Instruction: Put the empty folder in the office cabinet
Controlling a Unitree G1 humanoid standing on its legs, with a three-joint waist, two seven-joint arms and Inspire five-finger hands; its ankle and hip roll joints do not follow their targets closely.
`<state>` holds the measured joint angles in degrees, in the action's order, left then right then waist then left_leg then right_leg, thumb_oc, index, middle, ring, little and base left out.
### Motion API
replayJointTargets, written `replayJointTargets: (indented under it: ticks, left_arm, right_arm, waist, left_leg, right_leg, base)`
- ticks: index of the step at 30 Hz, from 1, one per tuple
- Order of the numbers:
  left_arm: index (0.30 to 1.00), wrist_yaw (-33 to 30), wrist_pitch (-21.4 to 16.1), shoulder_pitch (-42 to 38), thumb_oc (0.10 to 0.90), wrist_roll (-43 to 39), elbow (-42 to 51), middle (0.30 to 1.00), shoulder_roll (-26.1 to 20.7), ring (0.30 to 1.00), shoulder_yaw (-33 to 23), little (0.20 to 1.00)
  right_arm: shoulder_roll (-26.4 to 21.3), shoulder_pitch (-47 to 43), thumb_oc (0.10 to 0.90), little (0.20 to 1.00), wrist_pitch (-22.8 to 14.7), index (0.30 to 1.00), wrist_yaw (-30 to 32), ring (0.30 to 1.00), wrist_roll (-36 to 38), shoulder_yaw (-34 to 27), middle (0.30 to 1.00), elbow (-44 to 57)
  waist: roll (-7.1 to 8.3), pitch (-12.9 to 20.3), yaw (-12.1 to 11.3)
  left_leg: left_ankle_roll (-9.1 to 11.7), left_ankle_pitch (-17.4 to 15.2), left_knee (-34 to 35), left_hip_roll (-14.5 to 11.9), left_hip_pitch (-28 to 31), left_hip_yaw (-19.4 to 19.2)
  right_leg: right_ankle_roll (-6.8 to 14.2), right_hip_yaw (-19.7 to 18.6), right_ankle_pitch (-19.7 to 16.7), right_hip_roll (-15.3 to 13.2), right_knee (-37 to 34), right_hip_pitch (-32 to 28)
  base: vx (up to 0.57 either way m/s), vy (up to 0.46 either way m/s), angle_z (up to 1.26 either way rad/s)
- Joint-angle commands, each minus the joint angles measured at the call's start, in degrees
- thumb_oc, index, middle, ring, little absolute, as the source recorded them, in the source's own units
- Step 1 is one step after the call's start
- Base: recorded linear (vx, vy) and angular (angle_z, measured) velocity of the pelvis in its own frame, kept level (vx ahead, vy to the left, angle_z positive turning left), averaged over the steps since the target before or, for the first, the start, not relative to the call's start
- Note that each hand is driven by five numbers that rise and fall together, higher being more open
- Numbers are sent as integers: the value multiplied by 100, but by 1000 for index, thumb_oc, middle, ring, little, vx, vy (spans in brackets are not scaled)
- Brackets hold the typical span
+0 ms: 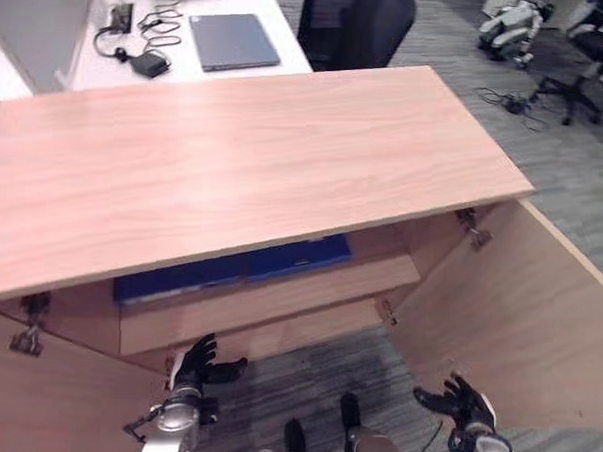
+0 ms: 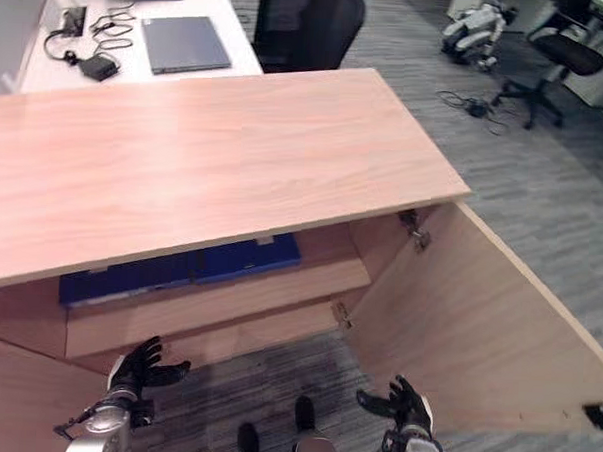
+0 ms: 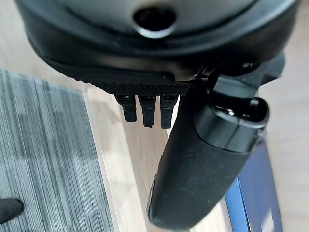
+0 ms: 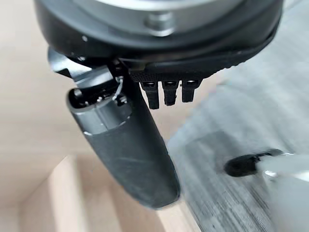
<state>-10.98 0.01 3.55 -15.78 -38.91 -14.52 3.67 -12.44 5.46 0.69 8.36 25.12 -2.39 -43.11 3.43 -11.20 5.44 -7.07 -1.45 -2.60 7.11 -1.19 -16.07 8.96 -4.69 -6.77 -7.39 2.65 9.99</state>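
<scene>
A blue folder (image 1: 234, 271) lies flat on the upper shelf inside the light wooden office cabinet (image 1: 235, 153), under its top. Both cabinet doors stand swung out. My left hand (image 1: 197, 364) hovers low in front of the lower shelf, fingers spread and straight, holding nothing. My right hand (image 1: 464, 401) hangs open beside the right door (image 1: 517, 326), also empty. In the left wrist view the thumb (image 3: 203, 164) points past the shelf edge, with a strip of the blue folder (image 3: 256, 193) beyond it. The right wrist view shows that hand's thumb (image 4: 125, 150) over wood and carpet.
Behind the cabinet stands a white desk (image 1: 241, 8) with a grey laptop (image 1: 232, 41) and a coiled charger (image 1: 149, 59). A black office chair (image 1: 355, 23) sits beyond. Grey carpet (image 1: 574, 168) stretches to the right, with another chair (image 1: 578, 78) and a small robot (image 1: 510, 27) at the far right.
</scene>
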Motion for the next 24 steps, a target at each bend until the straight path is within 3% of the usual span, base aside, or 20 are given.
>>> replayJointTargets:
  ticks: [1, 3, 6, 8, 11, 18, 24]
  left_arm:
    - [900, -124, -25, 197, 800, -717, -348, 900, 233, 900, -32, 900]
    - [900, -149, 24, 203, 800, -769, -659, 900, 330, 900, -12, 900]
    - [900, -137, 118, 152, 800, -657, -1316, 900, 470, 900, -18, 900]
    - [900, -120, 127, 107, 800, -668, -1582, 900, 530, 900, -74, 900]
    - [900, -81, 158, -20, 800, -479, -2007, 900, 513, 900, -113, 900]
    - [900, 9, 210, -169, 800, -42, -2699, 900, 439, 900, -284, 900]
    - [900, 137, 147, -229, 800, 192, -2846, 900, 368, 900, -309, 900]
  right_arm:
    - [-10, -284, 800, 900, -432, 900, 369, 900, 878, -302, 900, 44]
    - [59, -233, 800, 900, -443, 900, 433, 900, 995, -343, 900, 24]
    - [24, -159, 800, 900, -456, 900, 500, 900, 995, -431, 900, -114]
    - [-3, -152, 800, 900, -461, 900, 533, 900, 992, -496, 900, -263]
    - [-80, -205, 800, 900, -480, 900, 558, 900, 1015, -646, 900, -555]
    - [-511, -312, 800, 900, -606, 900, 700, 900, 839, -1156, 900, -743]
    - [-1371, -607, 800, 900, -563, 900, 818, 900, -172, -1169, 900, -94]
  waist:
    - [-282, 191, 117]
    - [-312, 164, 174]
    - [-407, 107, 210]
    - [-448, 99, 219]
    - [-480, 137, 212]
    - [-393, 353, 139]
    - [-357, 357, 166]
  left_leg:
    - [96, -672, 343, 8, 449, 985]
    - [79, -633, 436, 10, 524, 768]
    - [92, -584, 540, -77, 624, 554]
    - [102, -561, 575, -150, 655, 469]
    - [91, -549, 621, -208, 670, 362]
    - [84, -604, 629, -227, 642, 4]
    - [112, -775, 641, -337, 754, -224]
  right_leg:
    - [301, -220, -320, 303, 32, 416]
    - [280, -118, -305, 288, 63, 494]
    - [106, 615, -53, 48, 340, 488]
    - [28, 896, 90, -82, 620, 437]
    - [-19, 975, 228, -221, 965, 313]
    - [84, 1273, 185, -542, 791, -20]
    - [242, 1357, -68, -642, 386, -15]
  base:
    - [-63, 177, -88]
    - [-74, 174, -75]
    - [-56, 86, -87]
    - [-31, 26, -33]
    - [-17, 9, -20]
    - [25, -41, -24]
    - [50, -100, -82]
